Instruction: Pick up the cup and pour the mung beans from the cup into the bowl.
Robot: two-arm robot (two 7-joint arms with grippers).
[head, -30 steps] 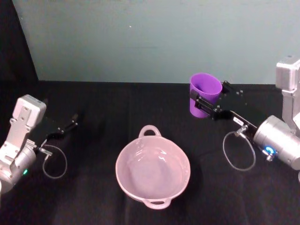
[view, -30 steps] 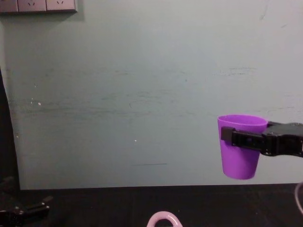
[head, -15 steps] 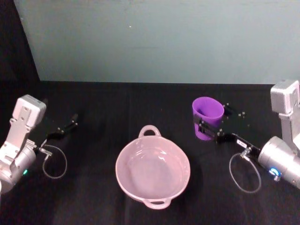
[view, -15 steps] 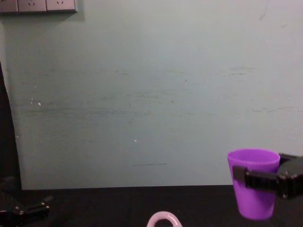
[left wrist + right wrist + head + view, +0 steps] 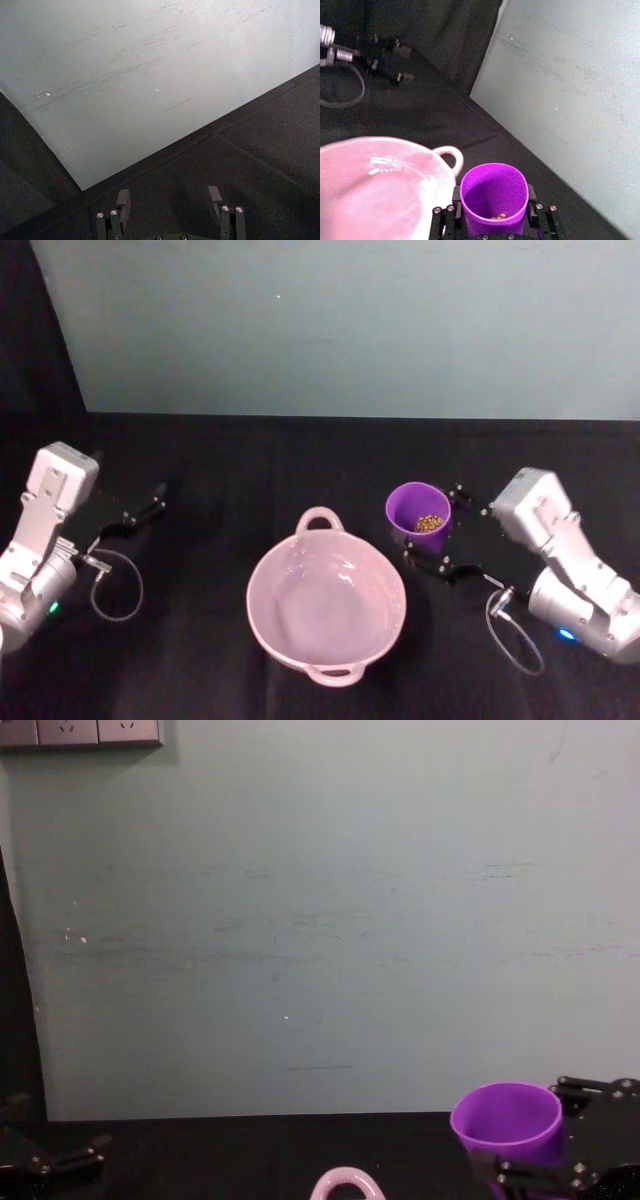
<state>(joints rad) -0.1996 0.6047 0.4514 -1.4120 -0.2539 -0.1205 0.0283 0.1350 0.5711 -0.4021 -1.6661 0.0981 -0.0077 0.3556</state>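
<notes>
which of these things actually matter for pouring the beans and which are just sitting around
In the job:
- cup, upright, clamped in the right gripper
- mung beans inside it
- pink bowl, empty, beside the cup

Just there:
- left gripper, parked open at the table's left
- wall sockets high on the wall
- black table cover

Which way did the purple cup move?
Yes, it moved: the cup, held by the right gripper, has come down and nearer the pink bowl; the left gripper sits parked at the left.
</notes>
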